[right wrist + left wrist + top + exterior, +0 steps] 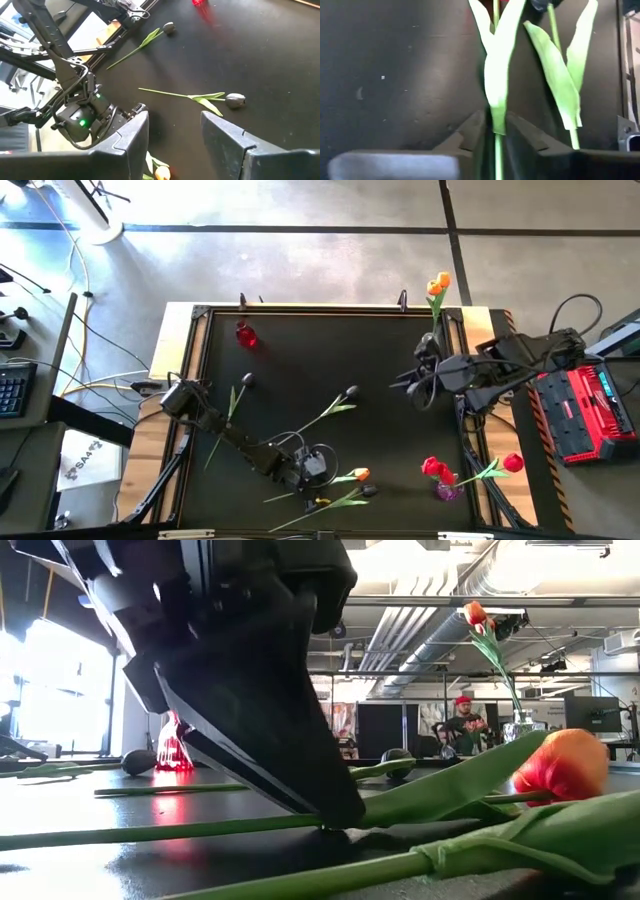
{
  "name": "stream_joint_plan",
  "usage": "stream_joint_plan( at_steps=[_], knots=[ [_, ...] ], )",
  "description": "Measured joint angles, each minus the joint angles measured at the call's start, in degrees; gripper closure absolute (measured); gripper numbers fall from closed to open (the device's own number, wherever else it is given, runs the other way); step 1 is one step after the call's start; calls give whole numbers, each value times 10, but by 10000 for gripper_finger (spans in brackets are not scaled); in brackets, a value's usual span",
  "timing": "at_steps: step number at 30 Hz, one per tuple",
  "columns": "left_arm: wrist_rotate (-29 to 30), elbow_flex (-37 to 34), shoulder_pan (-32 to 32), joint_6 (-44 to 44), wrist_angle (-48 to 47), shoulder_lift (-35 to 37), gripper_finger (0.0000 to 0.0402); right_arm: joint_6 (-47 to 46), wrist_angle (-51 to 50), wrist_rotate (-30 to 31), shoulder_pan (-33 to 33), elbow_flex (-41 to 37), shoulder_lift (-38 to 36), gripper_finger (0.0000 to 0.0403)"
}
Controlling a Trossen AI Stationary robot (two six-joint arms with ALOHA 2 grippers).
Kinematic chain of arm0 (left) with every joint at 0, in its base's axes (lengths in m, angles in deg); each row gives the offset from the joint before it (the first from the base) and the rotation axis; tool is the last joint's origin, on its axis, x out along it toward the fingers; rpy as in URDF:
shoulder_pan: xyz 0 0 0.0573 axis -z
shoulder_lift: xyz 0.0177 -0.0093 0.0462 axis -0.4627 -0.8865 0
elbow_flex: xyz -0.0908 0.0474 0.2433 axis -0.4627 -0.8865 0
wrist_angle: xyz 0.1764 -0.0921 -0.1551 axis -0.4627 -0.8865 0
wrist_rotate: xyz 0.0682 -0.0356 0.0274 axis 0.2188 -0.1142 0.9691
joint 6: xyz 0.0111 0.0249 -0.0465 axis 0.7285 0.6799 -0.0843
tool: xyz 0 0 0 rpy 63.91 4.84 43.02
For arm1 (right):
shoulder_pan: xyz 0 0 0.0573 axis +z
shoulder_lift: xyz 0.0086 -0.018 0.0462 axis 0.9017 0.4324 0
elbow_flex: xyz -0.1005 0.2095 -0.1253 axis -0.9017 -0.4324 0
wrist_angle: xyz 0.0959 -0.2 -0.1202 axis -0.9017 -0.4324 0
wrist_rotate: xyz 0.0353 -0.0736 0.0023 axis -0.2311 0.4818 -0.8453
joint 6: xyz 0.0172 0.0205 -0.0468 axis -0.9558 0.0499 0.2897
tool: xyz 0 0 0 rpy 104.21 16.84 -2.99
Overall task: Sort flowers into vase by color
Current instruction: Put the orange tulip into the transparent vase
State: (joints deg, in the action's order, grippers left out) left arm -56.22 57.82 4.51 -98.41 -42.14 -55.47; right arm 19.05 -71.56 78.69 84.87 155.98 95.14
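Left gripper (495, 137) pinches the orange tulip's (360, 474) thin stem (496, 155) at the table's (300, 360) near edge; light, floppy, best held mid-stem. Right gripper (172, 132) hovers spread.

Two dark, jointed robot arms

Black cables are looping along the right arm (500, 365); a green light is glowing on the left arm's (80, 120) wrist housing, behind wedge-shaped black fingers (130, 137).

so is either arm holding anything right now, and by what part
The left gripper has its fingers closed on the thin green stem of the orange artificial tulip, just below its leaves. The right gripper is open and holds nothing.
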Motion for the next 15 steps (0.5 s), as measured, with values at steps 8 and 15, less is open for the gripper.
stream_joint_plan(
  at_steps=[8, 15],
  knots=[
    [-5, -1, -11, -43, 1, 18, 388, -11, 3, 10, 21, 0, -1, 236],
    [7, -2, -43, -44, 14, 78, 398, -25, 10, 46, 41, 0, -4, 236]
  ],
)
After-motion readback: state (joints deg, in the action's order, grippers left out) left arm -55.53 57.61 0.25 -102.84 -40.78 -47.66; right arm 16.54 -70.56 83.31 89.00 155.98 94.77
